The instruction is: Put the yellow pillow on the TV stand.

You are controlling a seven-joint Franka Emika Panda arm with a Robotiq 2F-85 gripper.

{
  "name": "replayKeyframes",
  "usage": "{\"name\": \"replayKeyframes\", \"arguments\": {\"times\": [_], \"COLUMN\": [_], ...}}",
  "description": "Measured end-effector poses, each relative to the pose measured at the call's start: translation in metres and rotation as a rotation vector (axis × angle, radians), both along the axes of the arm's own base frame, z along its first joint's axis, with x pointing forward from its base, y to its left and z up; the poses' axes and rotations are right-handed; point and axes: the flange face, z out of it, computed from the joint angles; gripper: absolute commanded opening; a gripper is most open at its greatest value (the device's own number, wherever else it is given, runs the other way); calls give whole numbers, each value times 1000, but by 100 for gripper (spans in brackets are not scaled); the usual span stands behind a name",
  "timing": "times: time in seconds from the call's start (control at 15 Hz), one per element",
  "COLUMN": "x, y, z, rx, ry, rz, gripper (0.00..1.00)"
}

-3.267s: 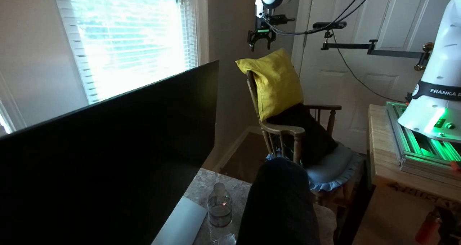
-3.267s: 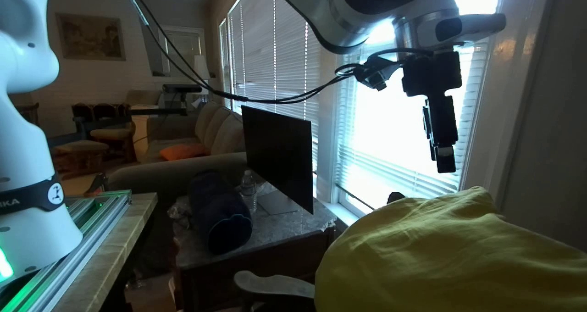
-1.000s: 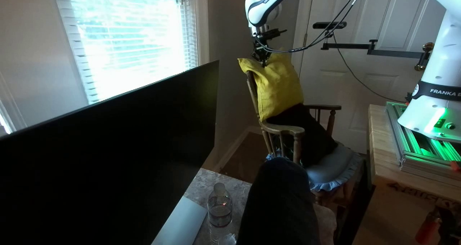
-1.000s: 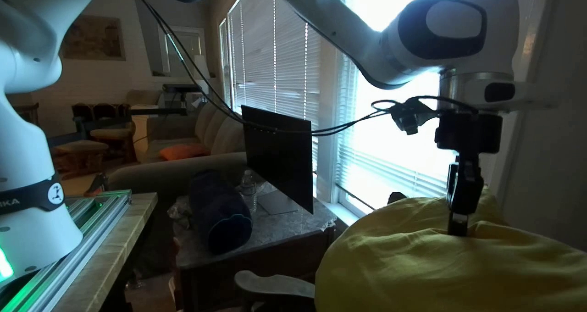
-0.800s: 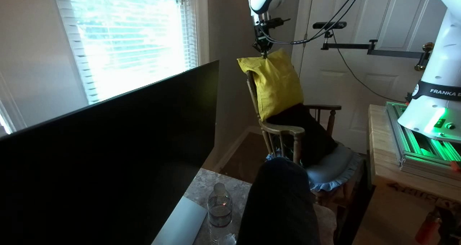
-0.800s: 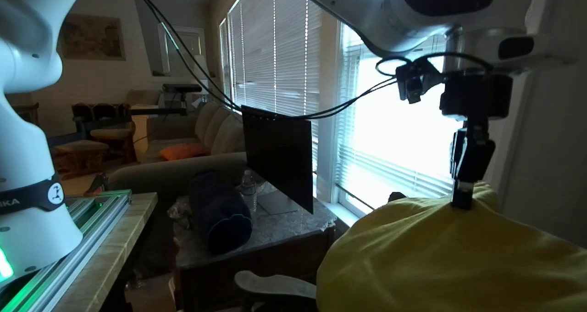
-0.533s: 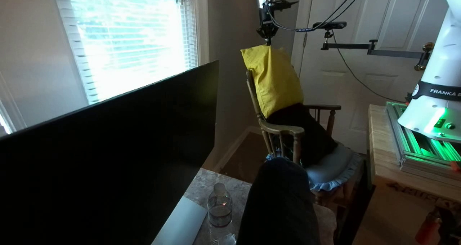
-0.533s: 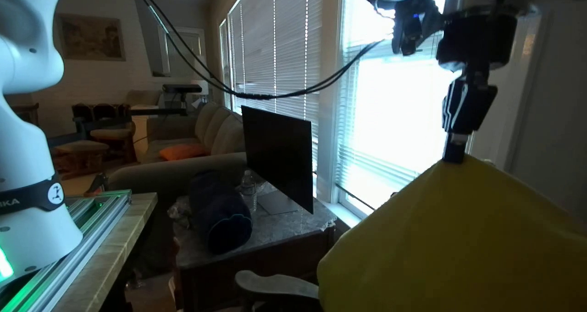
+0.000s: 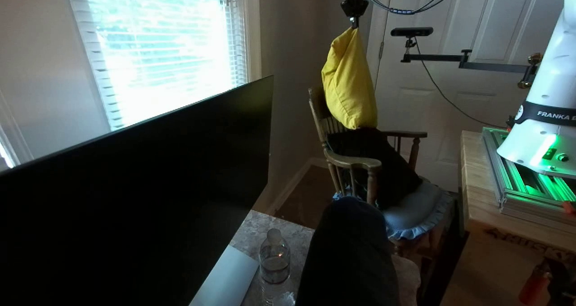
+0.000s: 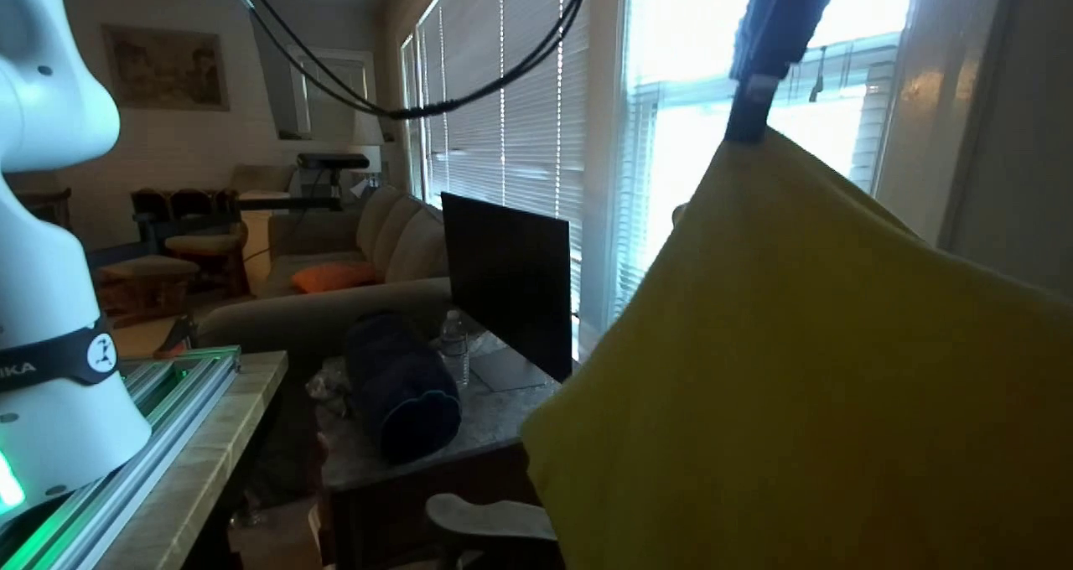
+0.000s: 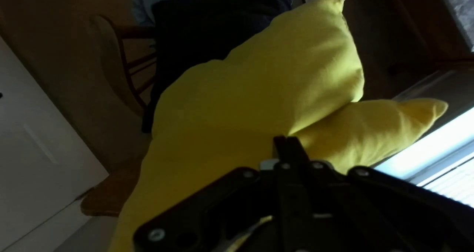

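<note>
The yellow pillow (image 9: 350, 81) hangs from my gripper (image 9: 354, 25), pinched at its top edge and drooping in folds. In the wrist view the gripper (image 11: 287, 139) has its fingertips pressed together on a crease of the pillow (image 11: 259, 89). Its lower end is just above or against the dark clothes (image 9: 373, 162) on the chair; I cannot tell whether it touches. The TV stand (image 9: 256, 225) has a grey-white mottled top, also visible in an exterior view as the stand (image 10: 503, 419), left of and beyond the pillow (image 10: 796, 369).
On the stand are a large black TV (image 10: 507, 285), a water bottle (image 9: 274, 256), a silvery flat plate (image 9: 229, 274) and a dark rolled bundle (image 10: 402, 386). The wooden chair (image 9: 353, 162) is below the pillow. A camera bar (image 9: 432, 57) crosses near the door.
My gripper came down open, closed on the pillow's top and rose. The pillow has lifted off the chair back, swung right in an exterior view and folded narrower.
</note>
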Motion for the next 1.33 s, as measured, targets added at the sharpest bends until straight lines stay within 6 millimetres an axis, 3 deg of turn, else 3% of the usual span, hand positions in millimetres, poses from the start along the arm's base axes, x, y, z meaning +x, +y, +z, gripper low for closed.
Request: {"name": "replayKeyframes", "arguments": {"times": [0.27,0.6,0.87,1.33], "x": [-43,-95,-134,-126], "y": [17,71,115,108], "z": [53,94,98,84], "rx": [76,164,225,231], "ry": [8,-11,-12,8], "rz": [113,252,355,342], "gripper": [0,0,1,1]}}
